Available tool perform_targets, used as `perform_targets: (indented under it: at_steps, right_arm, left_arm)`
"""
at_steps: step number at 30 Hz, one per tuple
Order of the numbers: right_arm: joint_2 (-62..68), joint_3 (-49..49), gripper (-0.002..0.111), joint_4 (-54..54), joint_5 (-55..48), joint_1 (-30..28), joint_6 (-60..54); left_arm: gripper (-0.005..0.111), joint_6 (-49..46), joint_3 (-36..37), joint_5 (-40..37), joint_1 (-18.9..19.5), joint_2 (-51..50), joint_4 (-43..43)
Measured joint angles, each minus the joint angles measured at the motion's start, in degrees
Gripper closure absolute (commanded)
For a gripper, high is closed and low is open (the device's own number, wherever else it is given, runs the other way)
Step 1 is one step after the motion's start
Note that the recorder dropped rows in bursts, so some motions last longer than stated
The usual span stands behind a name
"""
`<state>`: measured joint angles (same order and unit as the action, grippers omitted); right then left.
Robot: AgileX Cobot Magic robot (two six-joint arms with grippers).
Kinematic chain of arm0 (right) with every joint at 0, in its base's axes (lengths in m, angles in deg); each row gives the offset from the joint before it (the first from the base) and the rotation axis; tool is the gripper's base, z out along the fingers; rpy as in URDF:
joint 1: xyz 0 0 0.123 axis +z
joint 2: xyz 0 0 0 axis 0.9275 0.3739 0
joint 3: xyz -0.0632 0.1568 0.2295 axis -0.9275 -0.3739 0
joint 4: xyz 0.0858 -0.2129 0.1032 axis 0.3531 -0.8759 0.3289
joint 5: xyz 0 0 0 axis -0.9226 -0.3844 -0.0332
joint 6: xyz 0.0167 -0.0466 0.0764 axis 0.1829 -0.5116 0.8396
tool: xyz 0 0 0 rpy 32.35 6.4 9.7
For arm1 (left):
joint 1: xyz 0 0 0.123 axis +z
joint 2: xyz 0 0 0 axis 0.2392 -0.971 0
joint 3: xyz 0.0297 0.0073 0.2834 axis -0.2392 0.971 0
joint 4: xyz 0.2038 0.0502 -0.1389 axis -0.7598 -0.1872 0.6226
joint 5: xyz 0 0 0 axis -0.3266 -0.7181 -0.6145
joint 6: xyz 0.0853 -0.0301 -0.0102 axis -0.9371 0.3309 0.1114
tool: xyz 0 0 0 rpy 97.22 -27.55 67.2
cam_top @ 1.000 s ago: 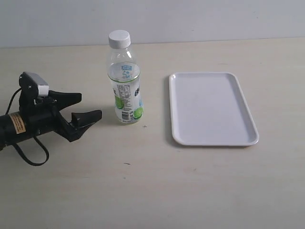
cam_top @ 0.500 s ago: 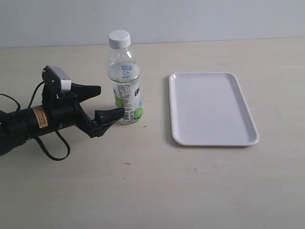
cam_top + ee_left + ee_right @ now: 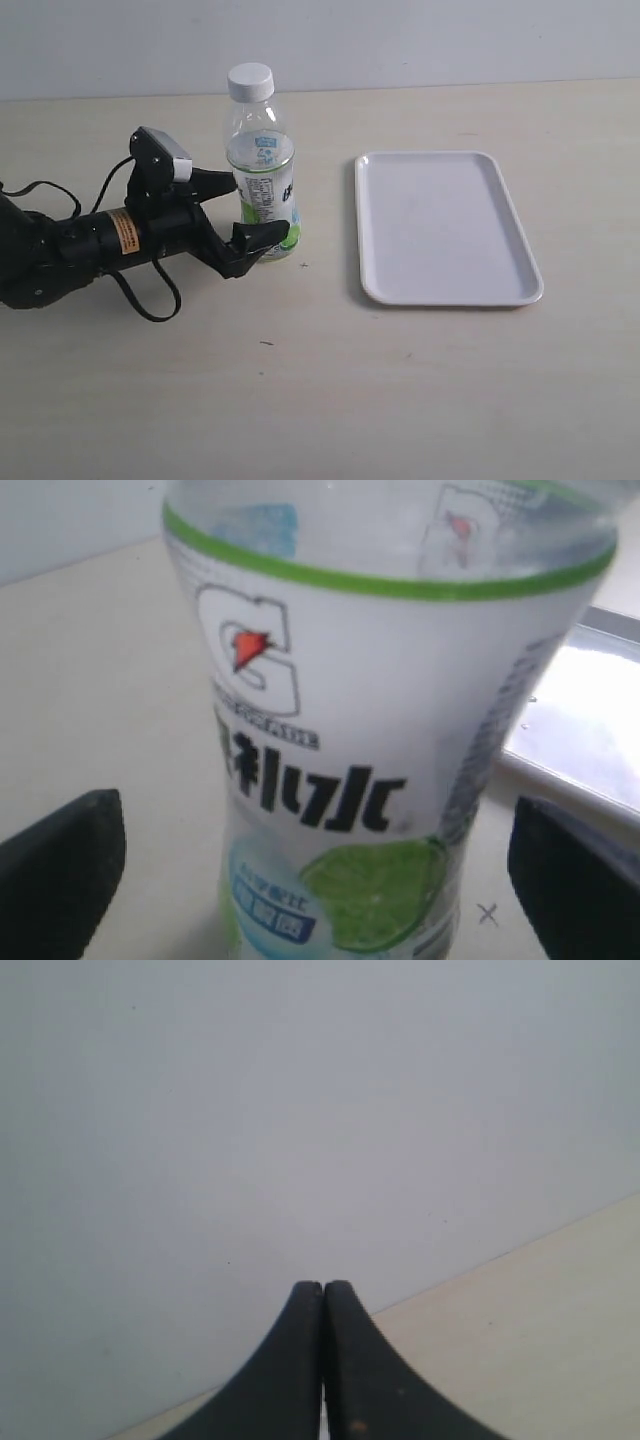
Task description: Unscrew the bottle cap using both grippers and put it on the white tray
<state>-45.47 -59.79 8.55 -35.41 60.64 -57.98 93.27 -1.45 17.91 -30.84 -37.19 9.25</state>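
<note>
Plastic bottle [image 3: 262, 150], cap [image 3: 250, 82] on, between spread fingers of my left gripper [image 3: 255, 208]. My right gripper [image 3: 322, 1295]: fingers pressed together.

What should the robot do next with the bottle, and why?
Probably close the left gripper on the bottle. Its jaws stand open on either side of it, with gaps showing in the left wrist view, and the bottle cap is on. The bottle likely needs holding firm before the cap gets twisted.
</note>
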Motion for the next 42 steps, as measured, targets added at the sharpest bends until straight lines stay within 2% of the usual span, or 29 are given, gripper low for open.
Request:
perform_targets:
  at_steps: [9,18,37,39,41,42]
  right_arm:
    - [0.0,0.0,0.108,0.0,0.0,0.0,0.0]
    - [0.0,0.0,0.108,0.0,0.0,0.0,0.0]
    - [0.0,0.0,0.108,0.0,0.0,0.0,0.1]
    - [0.0,0.0,0.108,0.0,0.0,0.0,0.1]
    - [0.0,0.0,0.108,0.0,-0.1,0.0,0.1]
    - [0.0,0.0,0.108,0.0,-0.3,0.0,0.1]
  left_arm:
    - [0.002,0.0,-4.1,-0.4,-1.2,-5.9,0.2]
    - [0.002,0.0,-4.7,5.3,-1.2,-6.3,0.5]
    - [0.003,0.2,-8.5,6.6,-1.6,-10.6,1.6]
    - [0.009,0.2,-8.5,7.1,-1.6,-10.6,1.6]
    - [0.031,0.2,-8.5,7.0,-1.6,-10.6,1.6]
    - [0.050,0.2,-8.5,7.0,-1.6,-10.6,1.6]
